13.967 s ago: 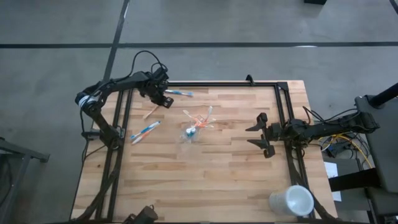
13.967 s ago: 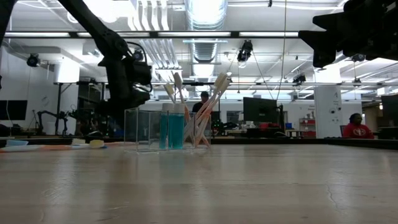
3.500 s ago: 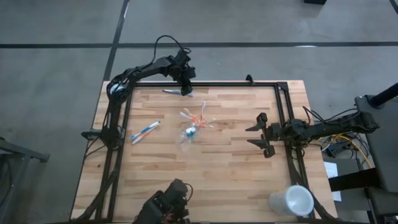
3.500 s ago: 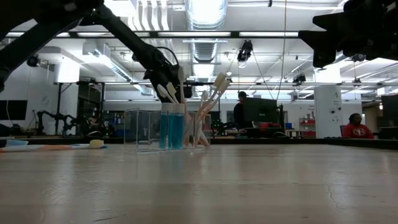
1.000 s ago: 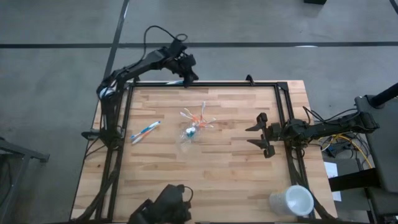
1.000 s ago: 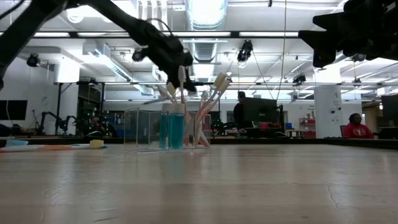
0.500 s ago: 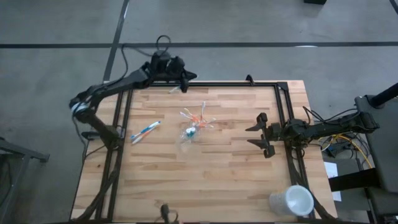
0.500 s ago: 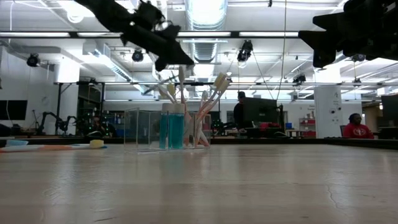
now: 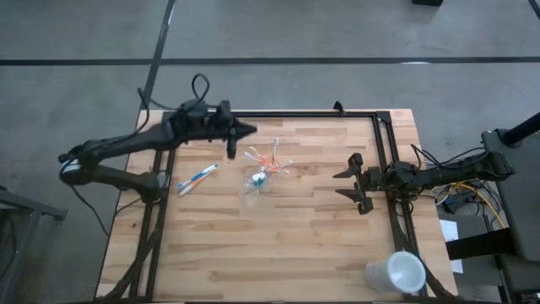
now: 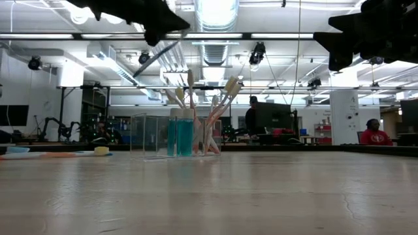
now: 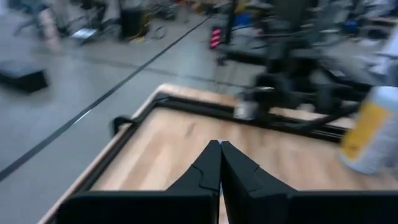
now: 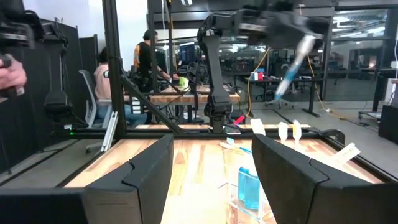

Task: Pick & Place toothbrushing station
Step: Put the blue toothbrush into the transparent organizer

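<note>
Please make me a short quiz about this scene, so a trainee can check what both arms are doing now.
1. True or false: the left gripper holds a toothbrush in the air above the table.
2. Where does the large white cup stand?
A) beside the clear cup
B) at a table corner on the right arm's side
C) under the left gripper
3. Fill in: the right gripper is ____ and holds nothing.

Key: 1 true; 2 B; 3 open.

The left gripper [image 9: 246, 129], shut on a blue-handled toothbrush [image 12: 291, 67], now swings from beyond the desk's [image 9: 278, 236] far edge to just beside the clear cup [image 9: 258, 181].
</note>
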Action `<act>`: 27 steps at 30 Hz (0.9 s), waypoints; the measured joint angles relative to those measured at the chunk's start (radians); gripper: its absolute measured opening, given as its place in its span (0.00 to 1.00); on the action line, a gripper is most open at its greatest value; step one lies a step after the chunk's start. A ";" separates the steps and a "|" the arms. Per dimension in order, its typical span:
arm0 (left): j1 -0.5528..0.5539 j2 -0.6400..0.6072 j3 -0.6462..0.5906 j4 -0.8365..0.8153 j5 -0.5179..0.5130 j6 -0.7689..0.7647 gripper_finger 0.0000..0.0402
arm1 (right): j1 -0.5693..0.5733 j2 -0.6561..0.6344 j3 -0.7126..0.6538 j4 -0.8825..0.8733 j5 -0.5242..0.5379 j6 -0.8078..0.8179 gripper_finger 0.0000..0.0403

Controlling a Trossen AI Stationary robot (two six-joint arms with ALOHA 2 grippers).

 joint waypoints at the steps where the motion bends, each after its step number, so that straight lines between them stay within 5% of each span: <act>1: -0.022 -0.016 -0.020 0.024 0.002 0.003 0.01 | 0.000 0.000 0.000 0.000 0.000 0.000 0.53; 12: -0.180 -0.077 -0.316 0.562 0.001 -0.105 0.01 | 0.000 0.000 0.000 0.000 0.000 -0.001 0.53; 27: -0.268 0.006 -0.509 0.919 -0.080 -0.160 0.01 | 0.000 -0.001 0.000 0.000 0.000 0.000 0.53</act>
